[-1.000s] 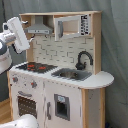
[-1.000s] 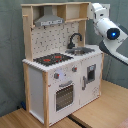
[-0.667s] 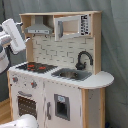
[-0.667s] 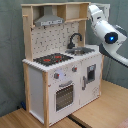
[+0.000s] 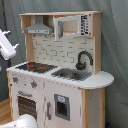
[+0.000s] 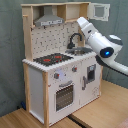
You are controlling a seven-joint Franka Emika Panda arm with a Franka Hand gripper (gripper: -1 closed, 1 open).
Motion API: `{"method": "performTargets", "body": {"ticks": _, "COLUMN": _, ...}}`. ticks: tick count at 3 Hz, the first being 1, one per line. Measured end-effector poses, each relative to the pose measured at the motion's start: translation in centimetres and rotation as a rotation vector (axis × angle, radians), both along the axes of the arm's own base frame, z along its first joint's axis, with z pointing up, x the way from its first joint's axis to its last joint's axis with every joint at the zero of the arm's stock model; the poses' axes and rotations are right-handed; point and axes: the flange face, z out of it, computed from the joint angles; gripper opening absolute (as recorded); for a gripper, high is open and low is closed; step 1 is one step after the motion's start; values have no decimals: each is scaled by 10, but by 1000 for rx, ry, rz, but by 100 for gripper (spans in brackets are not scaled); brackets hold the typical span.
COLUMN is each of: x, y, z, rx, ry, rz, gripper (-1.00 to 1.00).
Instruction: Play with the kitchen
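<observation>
The kitchen (image 6: 60, 65) stands on a wooden floor in front of a grey curtain, and looks big, stiff and too heavy to lift, so it is best to touch only small parts, like the oven door (image 6: 64, 95) handle. From the second exterior view's left come the grey hood (image 6: 48, 21), the black hob (image 6: 52, 59) with red rings, the black faucet (image 6: 74, 39), then the white robot arm (image 6: 97, 40) in front of the kitchen. Its jaws are wide open.
</observation>
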Motion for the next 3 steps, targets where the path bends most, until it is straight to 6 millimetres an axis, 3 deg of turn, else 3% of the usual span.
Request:
{"method": "performTargets", "body": {"ticks": 2, "x": -25, "y": 87, "z": -71, "rx": -220, "ry": 88, "rz": 99, "gripper": 100}}
{"method": "performTargets", "body": {"ticks": 3, "x": -46, "y": 107, "z": -111, "rx": -299, "ry": 142, "rz": 114, "gripper": 100}}
